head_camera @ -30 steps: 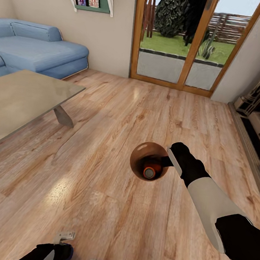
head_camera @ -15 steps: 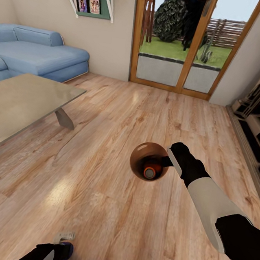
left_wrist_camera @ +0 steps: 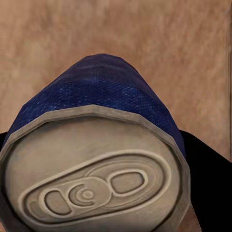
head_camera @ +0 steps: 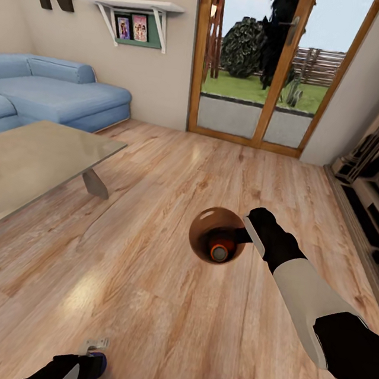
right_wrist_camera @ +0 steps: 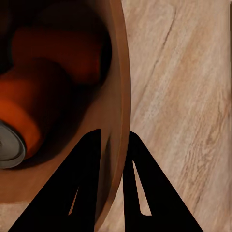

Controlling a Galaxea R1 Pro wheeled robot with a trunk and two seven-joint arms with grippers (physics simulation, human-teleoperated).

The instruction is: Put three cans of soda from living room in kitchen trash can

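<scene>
Right gripper (right_wrist_camera: 114, 140) pinches the trash can (head_camera: 204, 224) wall, one finger inside, one outside, holding it above the wood floor (head_camera: 145, 255). Right wrist view resolves two orange cans (right_wrist_camera: 34, 116) inside; head view shows one. Left gripper (head_camera: 90, 361), near left, clasps the blue can (left_wrist_camera: 104, 92).

Copper-brown trash can (head_camera: 205, 227) – orange can (head_camera: 221, 243) inside – blue can (left_wrist_camera: 101, 92), grey top.

We see the trash can (head_camera: 205, 230) mid-floor with an orange soda can (head_camera: 219, 250) in it, coffee table (head_camera: 32, 157) left, sofa (head_camera: 53, 91) far left, glass door (head_camera: 271, 68) far ahead, fireplace (head_camera: 373, 178) right.
</scene>
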